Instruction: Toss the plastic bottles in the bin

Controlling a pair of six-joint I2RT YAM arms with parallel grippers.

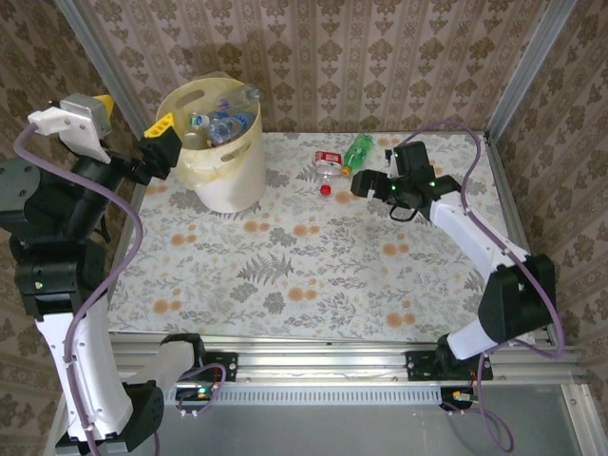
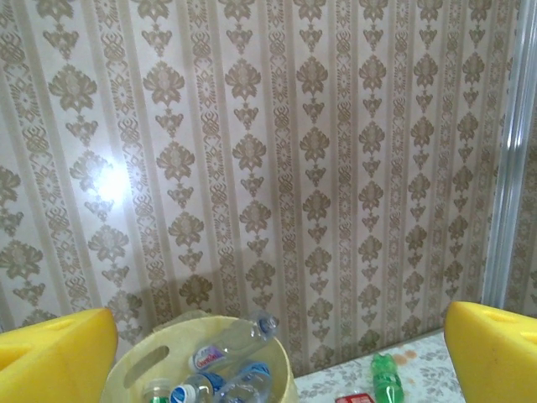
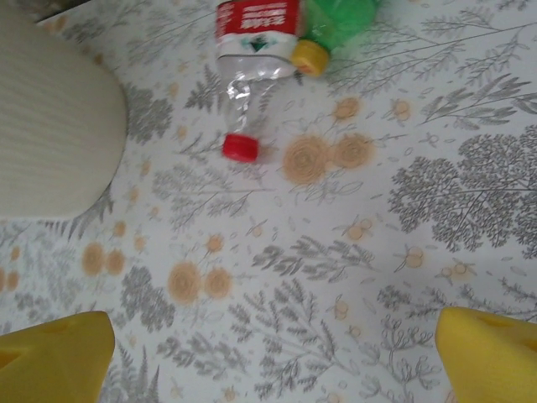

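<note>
My left fingers (image 2: 54, 357) stand wide open beside the bin (image 1: 228, 180); my right fingers (image 3: 59, 357) spread empty near the red-labelled bottle (image 3: 252, 34) and green bottle (image 3: 340, 17).

We see the bin (image 1: 228, 180), a pale yellow round bucket with oval handle cut-outs near its rim, standing upright at the far left of the tabletop (image 1: 285, 256). Inside it several clear bottles (image 1: 220, 123) with blue labels lie jumbled, and one neck pokes above the rim. To its right, near the far edge, two more lie on their sides. The red-labelled bottle (image 1: 327, 166) is clear, crumpled and red-capped. The green bottle (image 1: 358, 150) lies just beside it, its yellow cap against the red label.
</note>
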